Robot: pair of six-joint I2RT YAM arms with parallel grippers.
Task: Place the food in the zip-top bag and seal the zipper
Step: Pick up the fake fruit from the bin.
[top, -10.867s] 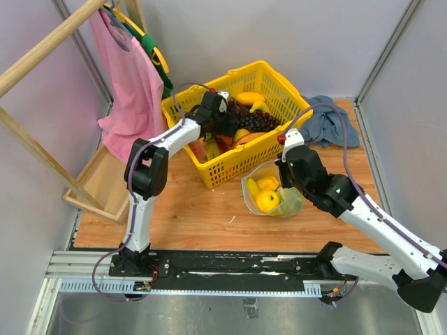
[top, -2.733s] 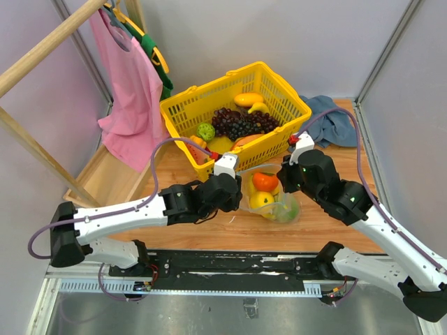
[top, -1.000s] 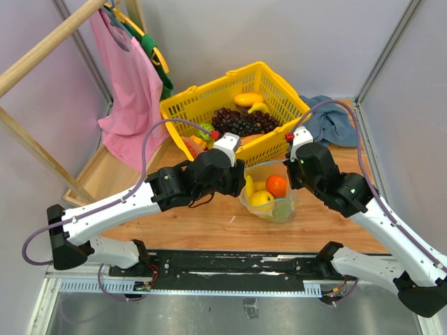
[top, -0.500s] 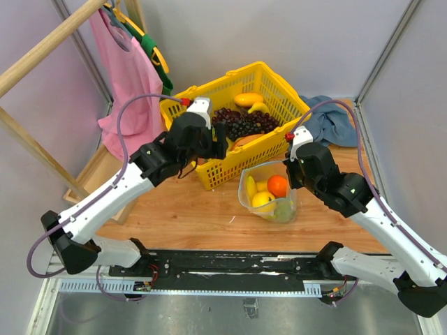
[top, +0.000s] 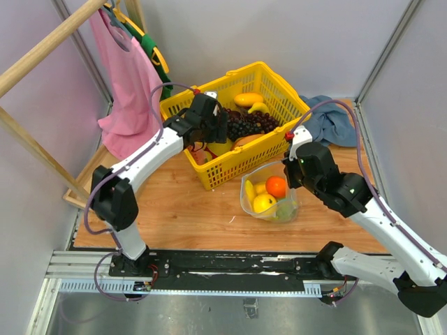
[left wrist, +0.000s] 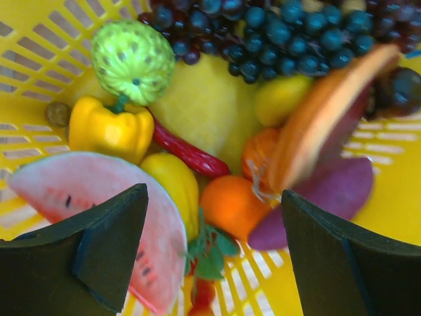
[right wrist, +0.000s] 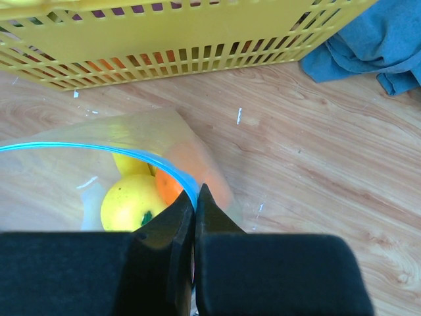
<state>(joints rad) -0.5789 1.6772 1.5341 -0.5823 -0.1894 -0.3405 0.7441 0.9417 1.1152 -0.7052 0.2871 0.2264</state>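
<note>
The right gripper (right wrist: pixel 195 197) pinches the limp, crinkly zip-top bag (top: pixel 285 209) by its zipper (right wrist: pixel 79 145) on the tabletop (top: pixel 181 209) just near of the basket (top: pixel 230 169), while the left gripper (left wrist: pixel 212 194) hangs spread above a light, smooth, likely slippery orange fruit (left wrist: pixel 230 205) there, best grasped across its middle.

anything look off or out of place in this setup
Nothing is spilled or damaged. The one stray item is a crumpled blue cloth lying on the table beside the yellow basket; it seems to have no part in the packing. The zip-top bag stands open, its rim pinched by the right tool.
</note>
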